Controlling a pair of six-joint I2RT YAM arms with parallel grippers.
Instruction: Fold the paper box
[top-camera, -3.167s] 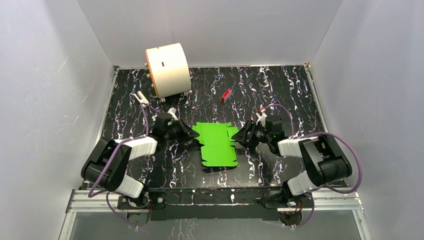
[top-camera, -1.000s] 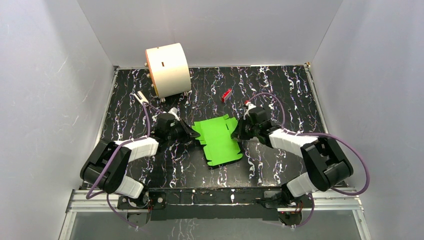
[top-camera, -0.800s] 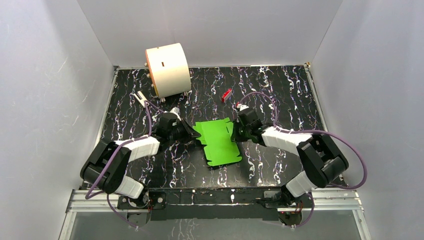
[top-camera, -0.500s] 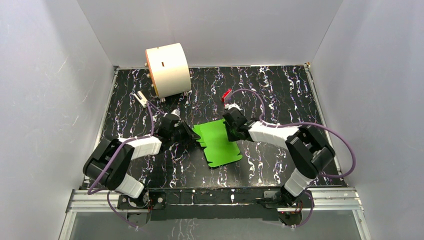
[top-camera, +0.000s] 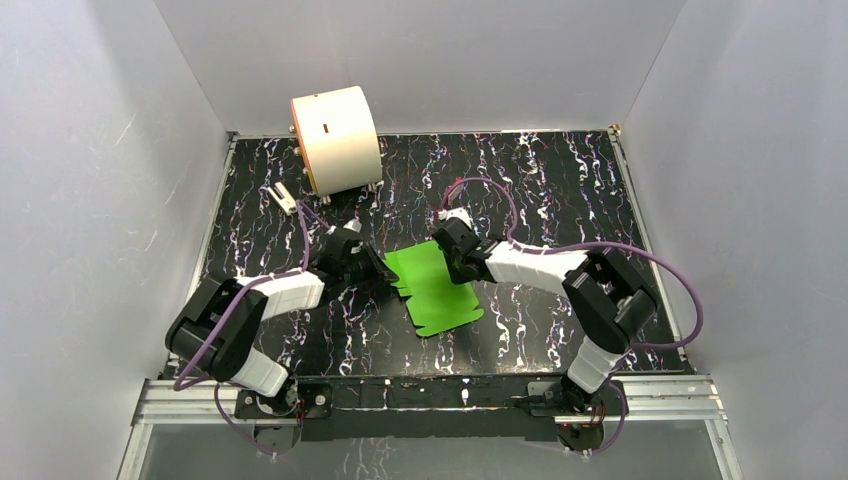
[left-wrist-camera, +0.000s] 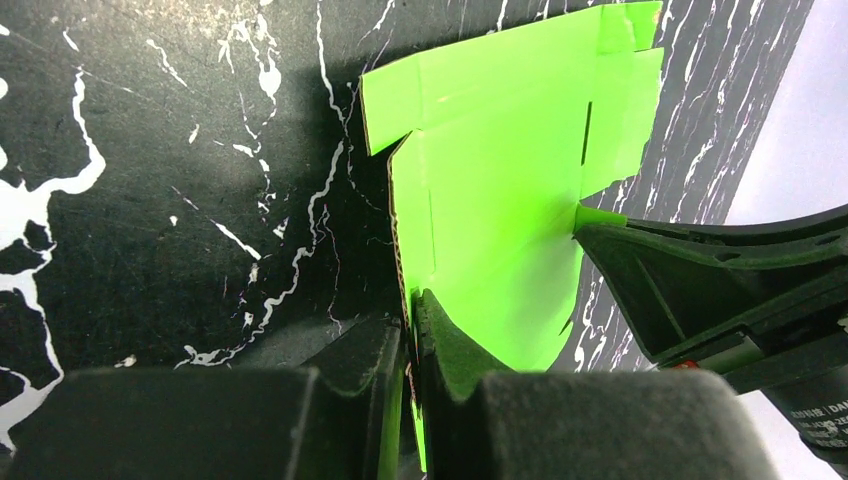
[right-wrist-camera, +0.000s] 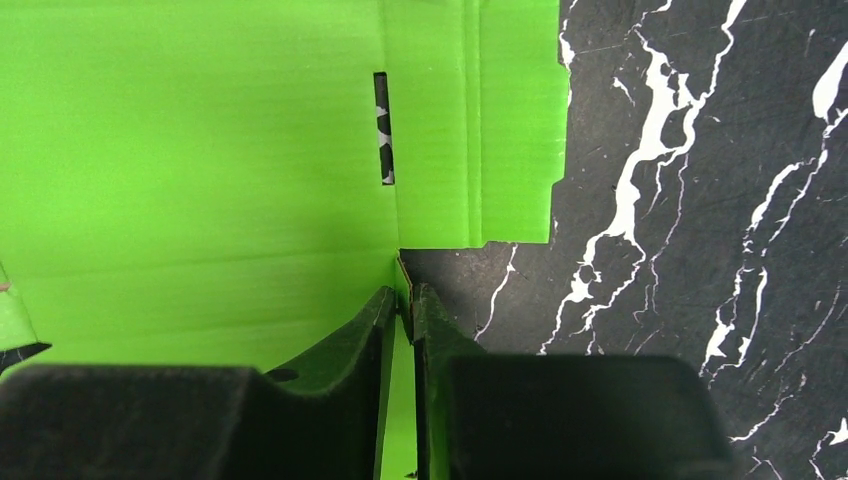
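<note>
One black worktop (top-camera: 560, 180), veined with white, carries everything inside the white-walled enclosure. At its far left corner a large cream cylinder (top-camera: 335, 140) lies on its side, well apart from the rest.

The left arm (top-camera: 270, 295) reaches in from the near left. The right arm (top-camera: 530, 262) stretches across from the near right, its purple cable looping over it. Both point at the middle of the worktop.

Between them is the paper box (top-camera: 435, 290), a bright green creased sheet with flaps and a narrow slot, not yet a box. Its near part spreads toward the front edge, and its far end sits between the two arms' tips. Whether all of it rests flat cannot be told from above.

The left fingers (left-wrist-camera: 455, 350) are pressed together on the sheet's left edge, a thin line of green card showing between them. The right fingers (right-wrist-camera: 340, 350) are likewise clamped on a green edge at an inner corner of the sheet, beside a slotted flap, with bare worktop just to their right.
</note>
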